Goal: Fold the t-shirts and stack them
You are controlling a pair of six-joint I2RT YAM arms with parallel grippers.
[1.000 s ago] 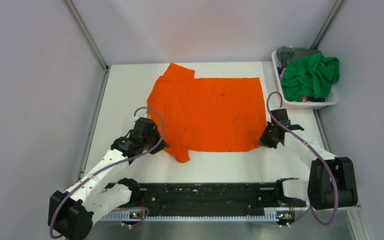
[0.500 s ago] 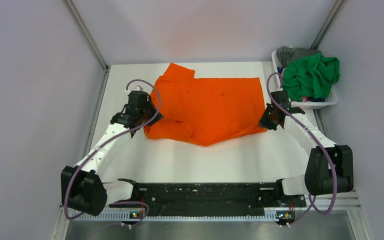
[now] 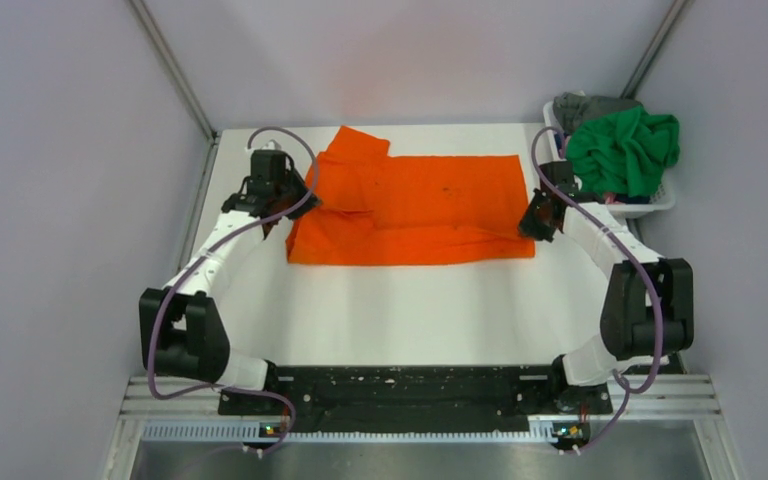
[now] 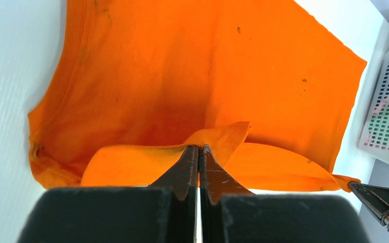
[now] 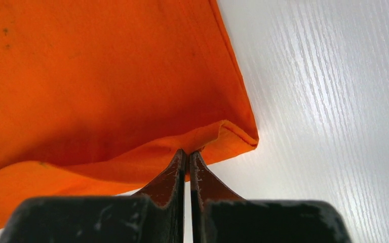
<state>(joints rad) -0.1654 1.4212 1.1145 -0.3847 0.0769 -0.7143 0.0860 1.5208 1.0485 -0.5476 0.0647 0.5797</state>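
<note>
The orange t-shirt [image 3: 410, 210] lies across the back of the white table [image 3: 400, 310], its near edge held up partway toward its far edge. My left gripper [image 3: 295, 200] is shut on the shirt's folded-over near edge at the left; the left wrist view shows the cloth [image 4: 218, 81] pinched at the fingertips [image 4: 198, 148]. My right gripper [image 3: 532, 226] is shut on the shirt's near right corner, seen in the right wrist view [image 5: 187, 152] with the cloth [image 5: 96, 76] held just above the table. A green t-shirt [image 3: 620, 150] and a grey t-shirt [image 3: 585, 105] lie bunched in the basket.
The white slatted basket [image 3: 660, 198] stands at the table's back right corner, close behind the right arm; it also shows in the left wrist view [image 4: 387, 121]. Grey walls close the table on the left, back and right. A black rail [image 3: 400, 385] runs along the near edge.
Both grippers have carried the shirt's near edge away from me toward the back of the table. The shirt has gone from spread flat to partly folded.
</note>
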